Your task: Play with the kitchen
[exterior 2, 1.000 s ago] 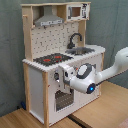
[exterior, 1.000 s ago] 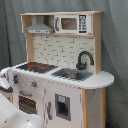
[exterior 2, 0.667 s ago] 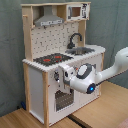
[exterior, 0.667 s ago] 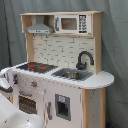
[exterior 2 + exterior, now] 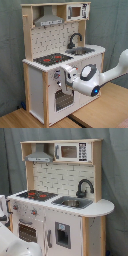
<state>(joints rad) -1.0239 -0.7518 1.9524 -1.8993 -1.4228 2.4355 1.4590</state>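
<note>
Kitchen [image 5: 60, 203] is the main thing in both exterior views: a toy play set of light wood and white panels, standing upright on a wooden desk [image 5: 100, 117] before a grey-green curtain [image 5: 115, 173]. Its black stovetop [image 5: 37, 194] carries red burner rings, and beside it a silver sink [image 5: 72, 202] sits under a black curved faucet [image 5: 84, 187]. Behind these runs a white brick-pattern back panel [image 5: 57, 178]. Higher up, a grey hood [image 5: 40, 157] hangs over the stovetop, and a microwave [image 5: 72, 151] fills the shelf next to it. On the front, knobs [image 5: 34, 212] line the strip below the stovetop, with the oven door [image 5: 27, 232] under them and a cupboard door [image 5: 62, 234] to the first exterior view's right. In the second exterior view the white arm [image 5: 107, 75] reaches in from the second exterior view's right, and its end effector [image 5: 66, 76] is a little way in front of the knob strip, just above the oven door; whether it is clenched or released I cannot tell. In the first exterior view a white part of the arm [image 5: 15, 245] shows at the lower left corner.
</note>
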